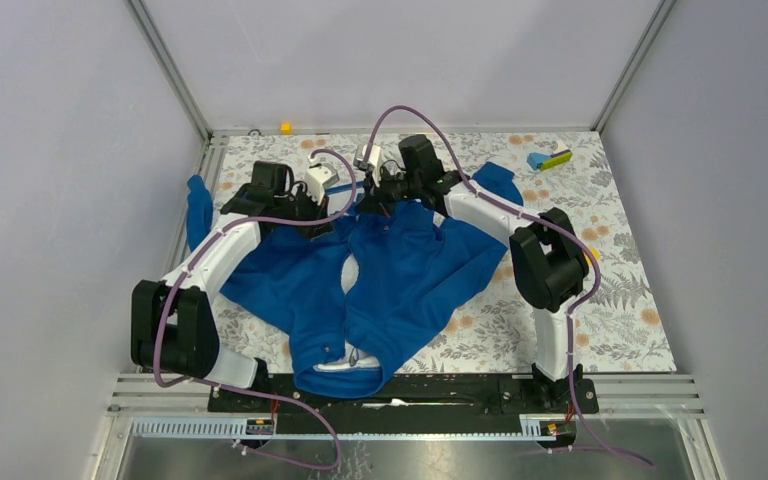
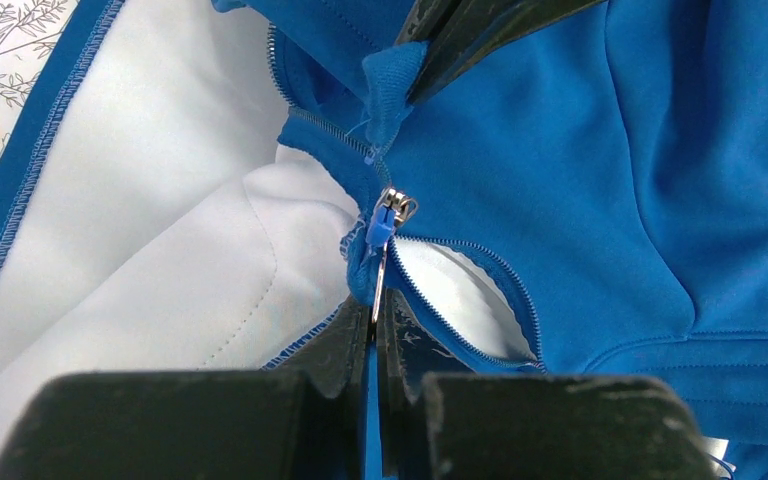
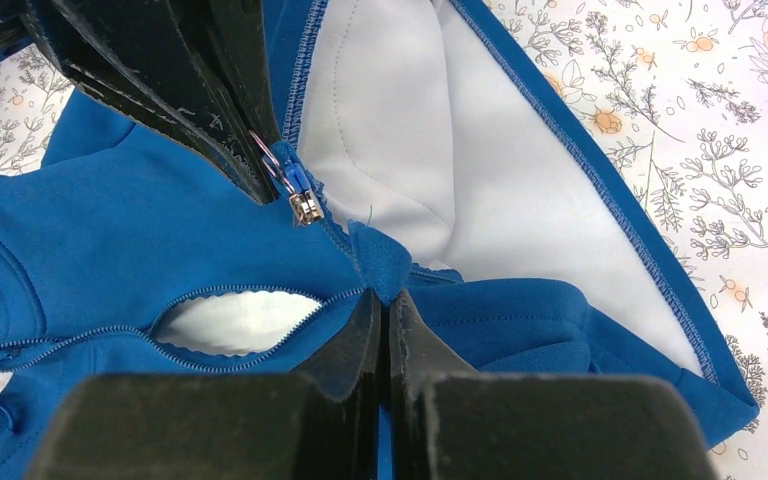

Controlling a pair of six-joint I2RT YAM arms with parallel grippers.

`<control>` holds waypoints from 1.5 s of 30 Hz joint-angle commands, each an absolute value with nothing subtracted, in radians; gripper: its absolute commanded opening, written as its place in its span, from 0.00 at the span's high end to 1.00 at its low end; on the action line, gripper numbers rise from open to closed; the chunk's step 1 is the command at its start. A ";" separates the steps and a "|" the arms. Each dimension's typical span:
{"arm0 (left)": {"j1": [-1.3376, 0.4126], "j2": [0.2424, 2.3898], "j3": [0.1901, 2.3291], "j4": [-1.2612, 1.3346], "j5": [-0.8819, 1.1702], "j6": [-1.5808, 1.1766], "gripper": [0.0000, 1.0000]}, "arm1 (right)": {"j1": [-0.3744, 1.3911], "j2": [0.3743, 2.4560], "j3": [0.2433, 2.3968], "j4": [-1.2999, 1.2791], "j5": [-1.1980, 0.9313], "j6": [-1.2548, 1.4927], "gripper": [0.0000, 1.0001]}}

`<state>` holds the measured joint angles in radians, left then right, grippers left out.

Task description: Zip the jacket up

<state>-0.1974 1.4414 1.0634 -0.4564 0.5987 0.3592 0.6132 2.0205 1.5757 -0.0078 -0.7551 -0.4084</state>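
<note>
The royal-blue jacket (image 1: 400,270) lies spread on the table, its white-lined collar toward the arm bases and its hem at the far side. Both grippers meet at the hem end of the front zipper. My left gripper (image 2: 375,300) is shut on the thin metal pull tab (image 2: 378,282) of the silver zipper slider (image 2: 392,208). My right gripper (image 3: 385,297) is shut on a fold of blue fabric (image 3: 385,265) at the zipper's base, just beside the slider (image 3: 306,206). Below the slider the zipper teeth (image 3: 250,292) gape apart over white lining. The white inner lining (image 2: 160,220) shows where the front lies open.
The jacket rests on a floral tablecloth (image 1: 610,290). A blue block with a yellow-green piece (image 1: 548,159) sits at the back right. A small yellow object (image 1: 285,127) lies on the back rail. Metal frame rails border the left and back edges.
</note>
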 commanded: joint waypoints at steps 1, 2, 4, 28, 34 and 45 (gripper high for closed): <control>-0.204 1.451 1.086 -0.443 0.591 0.352 1.00 | 0.622 1.948 1.569 0.035 -0.754 -0.431 1.00; -0.203 1.453 1.086 -0.444 0.591 0.351 1.00 | 0.622 1.947 1.566 0.035 -0.754 -0.434 1.00; -0.202 1.459 1.088 -0.445 0.587 0.351 1.00 | 0.622 1.941 1.563 0.035 -0.756 -0.436 1.00; -0.196 1.463 1.096 -0.446 0.609 0.345 1.00 | 0.638 1.973 1.606 -0.046 -0.779 -0.469 1.00; -0.196 1.460 1.097 -0.447 0.614 0.347 1.00 | 0.642 1.984 1.621 -0.049 -0.769 -0.460 1.00; -0.196 1.456 1.094 -0.446 0.611 0.348 1.00 | 0.644 1.989 1.622 -0.056 -0.731 -0.464 1.00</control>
<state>-0.1982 1.4616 1.0645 -0.4622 0.5911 0.3470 0.6304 2.0018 1.5864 -0.0662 -0.7471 -0.4522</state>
